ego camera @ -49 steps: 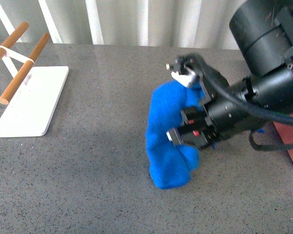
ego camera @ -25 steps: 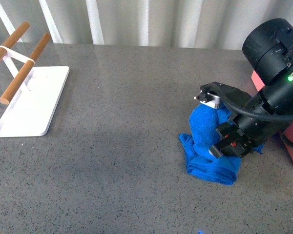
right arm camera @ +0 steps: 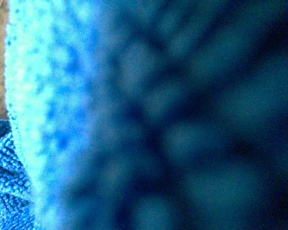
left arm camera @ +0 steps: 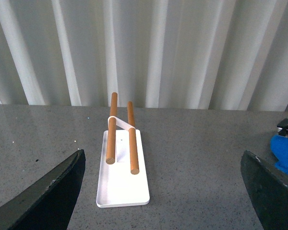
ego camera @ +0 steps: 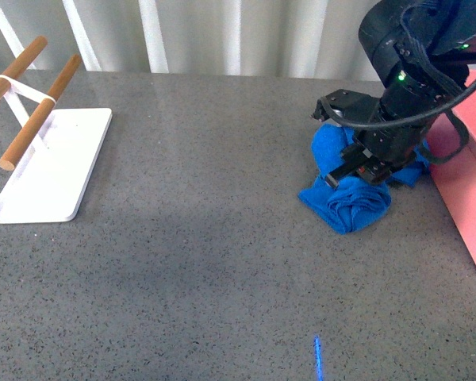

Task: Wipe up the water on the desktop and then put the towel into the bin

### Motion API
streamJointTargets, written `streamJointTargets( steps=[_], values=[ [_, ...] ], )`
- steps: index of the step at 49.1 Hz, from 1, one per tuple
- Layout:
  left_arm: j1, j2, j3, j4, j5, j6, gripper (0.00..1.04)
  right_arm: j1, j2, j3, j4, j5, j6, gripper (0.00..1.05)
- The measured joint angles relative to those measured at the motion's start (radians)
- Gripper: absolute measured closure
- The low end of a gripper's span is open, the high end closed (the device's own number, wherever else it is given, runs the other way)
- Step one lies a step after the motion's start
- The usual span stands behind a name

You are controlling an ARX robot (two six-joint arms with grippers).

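Note:
The blue towel (ego camera: 351,203) is bunched up on the speckled grey desktop (ego camera: 190,262), right of centre in the front view. My right gripper (ego camera: 358,165) is shut on the towel's upper part and presses down from above. The pink bin (ego camera: 465,181) stands just to the right of that arm, at the picture's edge. In the right wrist view, blurred towel fabric (right arm camera: 62,120) fills the picture and hides the jaws. My left gripper (left arm camera: 163,201) hangs open over bare desktop, holding nothing, and a corner of the towel (left arm camera: 285,154) shows at the edge of its view. I see no water.
A flat white tray (ego camera: 55,171) carrying two wooden rods (ego camera: 38,117) sits at the far left; the left wrist view shows the tray (left arm camera: 123,189) too. A thin blue streak (ego camera: 318,357) marks the desktop near the front edge. A corrugated white wall runs behind.
My right gripper has carried the towel from mid-table to the right and back, up beside the bin. The towel has gone from hanging long to a compact bunch.

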Motion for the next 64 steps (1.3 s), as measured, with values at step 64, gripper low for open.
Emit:
streamJointTargets(
  steps=[64],
  values=[
    [0.0, 0.0, 0.0, 0.0, 0.0, 0.0, 0.07, 0.158, -0.49, 0.101, -0.212, -0.002, 0.189, 1.0]
  ],
)
